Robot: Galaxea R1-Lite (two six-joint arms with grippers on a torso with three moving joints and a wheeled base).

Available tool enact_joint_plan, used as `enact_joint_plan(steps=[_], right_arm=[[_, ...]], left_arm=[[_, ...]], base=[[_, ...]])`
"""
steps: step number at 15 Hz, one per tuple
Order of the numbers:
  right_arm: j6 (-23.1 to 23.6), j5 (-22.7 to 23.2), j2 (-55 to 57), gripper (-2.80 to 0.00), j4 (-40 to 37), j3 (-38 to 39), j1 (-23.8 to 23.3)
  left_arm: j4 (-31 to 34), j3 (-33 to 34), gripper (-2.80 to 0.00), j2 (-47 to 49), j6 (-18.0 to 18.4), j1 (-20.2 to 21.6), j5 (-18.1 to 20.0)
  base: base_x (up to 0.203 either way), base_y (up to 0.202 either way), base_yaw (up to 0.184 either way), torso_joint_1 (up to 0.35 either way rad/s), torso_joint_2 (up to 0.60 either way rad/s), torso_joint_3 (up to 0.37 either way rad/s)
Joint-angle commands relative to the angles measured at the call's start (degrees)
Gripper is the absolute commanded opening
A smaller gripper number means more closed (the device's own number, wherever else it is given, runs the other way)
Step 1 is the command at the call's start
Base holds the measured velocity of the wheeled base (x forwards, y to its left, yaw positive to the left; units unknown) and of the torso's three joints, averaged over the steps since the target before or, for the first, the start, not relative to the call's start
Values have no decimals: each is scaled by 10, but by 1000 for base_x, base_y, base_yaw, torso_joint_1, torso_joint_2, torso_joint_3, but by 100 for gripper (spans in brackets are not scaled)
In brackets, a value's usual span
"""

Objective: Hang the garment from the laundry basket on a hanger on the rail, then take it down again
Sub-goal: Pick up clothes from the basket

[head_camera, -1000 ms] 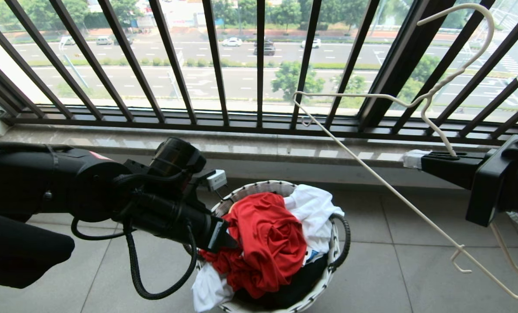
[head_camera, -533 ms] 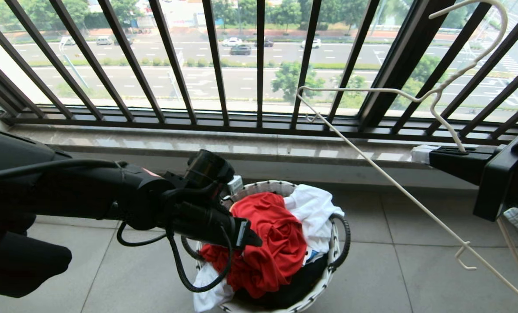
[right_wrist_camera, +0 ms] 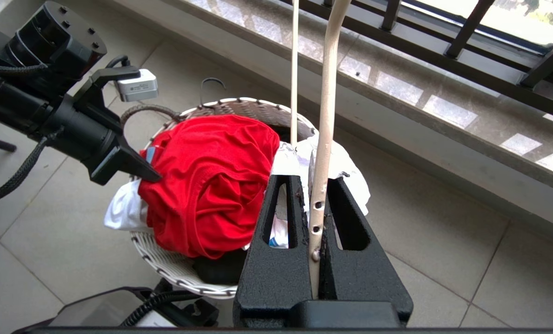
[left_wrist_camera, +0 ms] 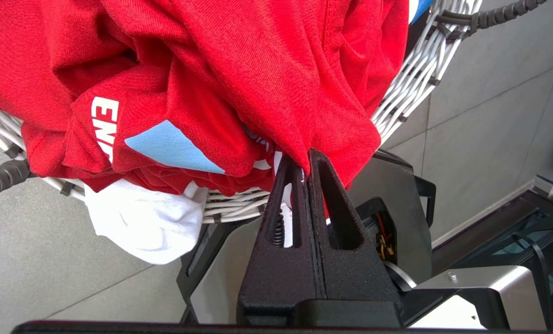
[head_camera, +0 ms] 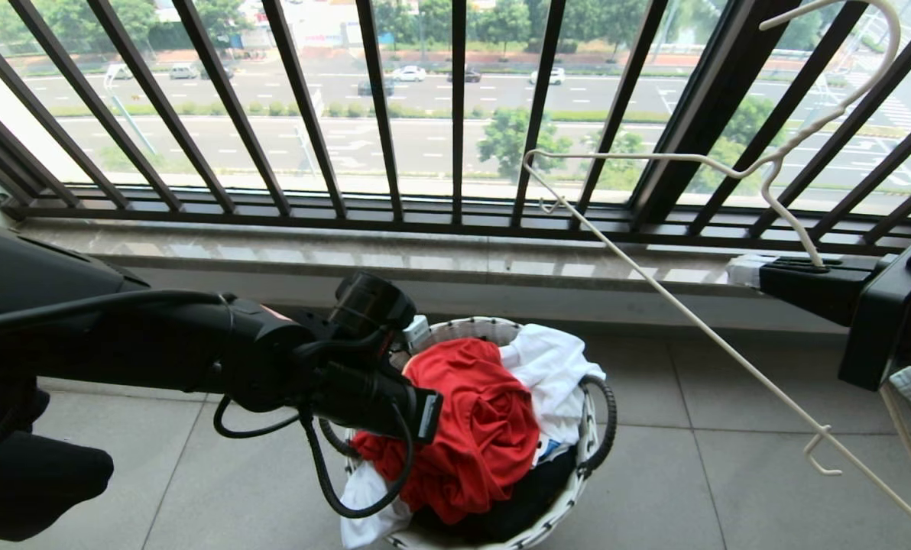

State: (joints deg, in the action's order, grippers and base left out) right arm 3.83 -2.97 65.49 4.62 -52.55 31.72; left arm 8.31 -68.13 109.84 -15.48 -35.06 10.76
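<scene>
The red garment lies bunched on top of the laundry basket on the floor. My left gripper is at the pile's left side. In the left wrist view the left gripper is shut on a fold of the garment hanging over the basket's rim. My right gripper is at the right, level with the sill, shut on the neck of the whitish hanger, hook up. The right wrist view shows that grip on the hanger, above the garment. The rail is out of view.
A white cloth and a dark one lie in the basket beside and under the red one. The dark barred window railing and a stone sill stand just behind. Grey tiled floor surrounds the basket.
My left arm has reached right and down to the basket's left side. The hanger in the right gripper has shifted slightly up and to the right.
</scene>
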Motion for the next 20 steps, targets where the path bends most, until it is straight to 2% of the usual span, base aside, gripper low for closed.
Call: enact_joint_plan(steps=[1,4,6,8,10,11,14,15,18,20], right_arm=[[0,0,0,-280,0,0,0],[0,0,-1,-280,0,1,0],[7,0,-4,-280,0,2,0],[14,0,-10,-280,0,2,0],[17,0,-12,-280,0,2,0],[17,0,-12,-280,0,2,0],[17,0,-12,-280,0,2,0],[17,0,-12,-280,0,2,0],[17,0,-12,-280,0,2,0],[17,0,-11,-280,0,3,0]], left_arm=[[1,-1,-280,-3,-1,0,-5],[3,-3,-280,-14,-1,0,-49],[11,-4,-280,-26,-2,-6,-105],[103,-25,-280,-45,0,-21,-129],[249,-72,-280,-51,5,-36,-141],[294,-84,-280,-53,19,-45,-144],[309,-61,-280,-54,51,-61,-147],[313,-49,-280,-42,83,-61,-150],[318,-35,-280,-21,103,-58,-176],[318,-13,-280,-36,140,-54,-189]], base=[[0,0,0,0,0,0],[0,0,0,0,0,0],[0,0,0,0,0,0],[0,0,0,0,0,0],[0,0,0,0,0,0],[0,0,0,0,0,0],[0,0,0,0,0,0],[0,0,0,0,0,0],[0,0,0,0,0,0],[0,0,0,0,0,0]])
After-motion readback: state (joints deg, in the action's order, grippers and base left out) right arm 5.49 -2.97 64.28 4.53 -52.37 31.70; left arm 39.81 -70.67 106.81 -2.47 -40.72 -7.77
